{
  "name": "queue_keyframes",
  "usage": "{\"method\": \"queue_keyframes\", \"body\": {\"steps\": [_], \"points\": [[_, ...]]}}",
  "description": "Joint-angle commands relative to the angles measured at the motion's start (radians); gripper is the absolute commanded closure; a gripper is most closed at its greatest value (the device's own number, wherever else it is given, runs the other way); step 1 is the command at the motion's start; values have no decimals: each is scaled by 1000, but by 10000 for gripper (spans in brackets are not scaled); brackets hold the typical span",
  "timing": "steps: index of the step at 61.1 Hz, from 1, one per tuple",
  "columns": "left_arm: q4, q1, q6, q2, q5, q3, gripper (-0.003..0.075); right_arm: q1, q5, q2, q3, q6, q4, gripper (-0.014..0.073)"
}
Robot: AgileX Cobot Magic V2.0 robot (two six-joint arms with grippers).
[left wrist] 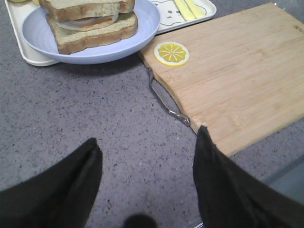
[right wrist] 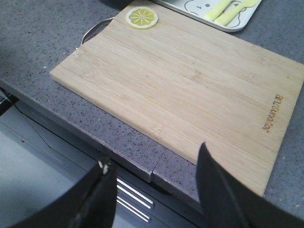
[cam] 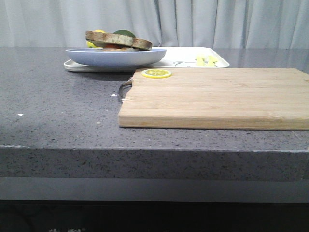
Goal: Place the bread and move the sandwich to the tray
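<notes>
Sandwich (left wrist: 90, 23): two brown-crusted slices with pale greenish faces and a white-and-orange egg between, stacked in a light-blue plate (left wrist: 142, 33) resting on the white tray (left wrist: 28, 54). Left hand (left wrist: 147, 183) and right hand (right wrist: 154, 194) gape apart, empty.

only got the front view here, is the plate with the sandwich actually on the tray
Observer: Yes. In the left wrist view the light-blue plate sits on the white tray, overhanging its near edge.
Operator: bread on top?
Observer: Yes, the sandwich shows two slices with egg between.
Operator: left gripper holding anything
Observer: No, the left gripper is open over bare countertop.
Operator: and the right
Observer: The right gripper is open and empty, above the cutting board's near edge.
</notes>
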Motion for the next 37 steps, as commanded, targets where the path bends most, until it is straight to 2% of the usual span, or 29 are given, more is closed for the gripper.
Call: {"method": "queue_keyframes", "body": {"steps": [1, 12, 20, 26, 31, 37], "points": [[-1, -9, 4, -81, -64, 21, 300, -5, -77, 1, -23, -3, 6, 190], [45, -9, 4, -202, -66, 73, 300, -5, -77, 1, -23, -3, 5, 190], [47, -9, 4, -218, -77, 74, 300, -5, -81, 3, -23, -3, 5, 190], [47, -9, 4, -218, -79, 74, 348, -5, -80, 3, -23, -3, 5, 204], [47, -9, 4, -218, -81, 74, 457, -5, -80, 3, -23, -3, 5, 302], [45, -9, 4, -218, -81, 74, 590, -5, -70, 3, -23, -3, 5, 530]]}}
